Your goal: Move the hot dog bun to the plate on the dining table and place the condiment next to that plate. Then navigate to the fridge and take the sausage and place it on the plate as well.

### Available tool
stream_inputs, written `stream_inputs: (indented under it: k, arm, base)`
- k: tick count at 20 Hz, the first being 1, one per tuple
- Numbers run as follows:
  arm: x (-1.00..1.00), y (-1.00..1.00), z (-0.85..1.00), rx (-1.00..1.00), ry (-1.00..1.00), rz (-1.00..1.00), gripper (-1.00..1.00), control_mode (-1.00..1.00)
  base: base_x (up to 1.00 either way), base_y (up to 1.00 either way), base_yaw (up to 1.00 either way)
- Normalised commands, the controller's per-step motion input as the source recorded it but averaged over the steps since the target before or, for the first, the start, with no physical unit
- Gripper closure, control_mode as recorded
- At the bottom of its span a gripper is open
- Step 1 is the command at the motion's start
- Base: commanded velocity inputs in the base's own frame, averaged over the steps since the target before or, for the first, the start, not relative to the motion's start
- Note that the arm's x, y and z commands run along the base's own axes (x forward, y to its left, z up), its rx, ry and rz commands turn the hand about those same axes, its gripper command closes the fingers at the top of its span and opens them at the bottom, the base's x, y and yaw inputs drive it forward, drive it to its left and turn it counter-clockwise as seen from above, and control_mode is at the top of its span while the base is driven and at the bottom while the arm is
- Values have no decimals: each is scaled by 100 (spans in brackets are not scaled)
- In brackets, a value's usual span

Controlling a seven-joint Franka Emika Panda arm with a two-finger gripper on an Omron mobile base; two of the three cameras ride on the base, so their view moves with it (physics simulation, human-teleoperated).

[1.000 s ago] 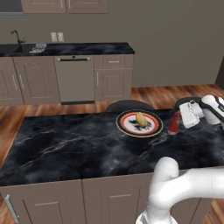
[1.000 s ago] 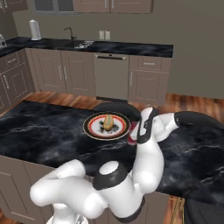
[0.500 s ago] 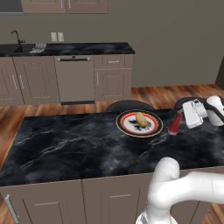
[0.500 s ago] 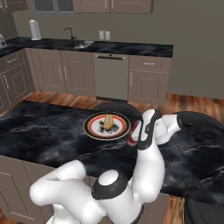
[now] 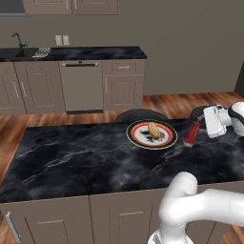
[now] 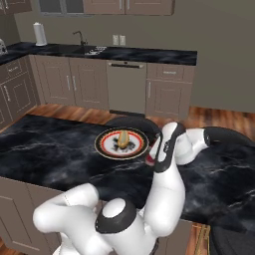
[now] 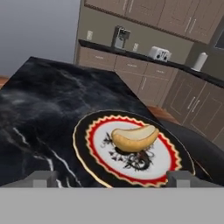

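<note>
Bun: the hot dog bun point(image 7: 134, 138) lies on the pale centre of the plate point(image 5: 167, 139), which sits on the dining table point(image 5: 76, 157).
Condiment: the red condiment bottle point(image 5: 192, 134) stands upright on the table just beside the plate, on its far-right side in the left base view.
Gripper: the gripper point(image 5: 202, 125) sits just beside the top of the bottle with its jaws spread wide, holding nothing; in the hand view the fingertips point(image 7: 41, 179) stand far apart.
Risk: the hand is close to the bottle, so a sideways swing while pulling away could tip it or knock it against the plate rim; a straight lift looks safer.
Change: a second ago the hand sat lower around the bottle with narrower jaws; now the jaws have opened and the hand is slightly further from the plate, while bottle, bun and plate are unmoved.
Remaining: the sausage from the fridge.
</note>
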Motion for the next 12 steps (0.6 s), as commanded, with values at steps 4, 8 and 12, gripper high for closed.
stream_inputs:
  k: [4, 8, 12]
  arm:
    - [-37, 1, 16, 0, -8, -1, -100, -100]
    - [-41, 7, 4, 0, -7, 0, -100, -100]
    - [-64, 13, 29, 0, -18, -3, -100, -100]
  base:
    - [0, 0, 0]
    - [0, 0, 0]
    - [0, 0, 0]
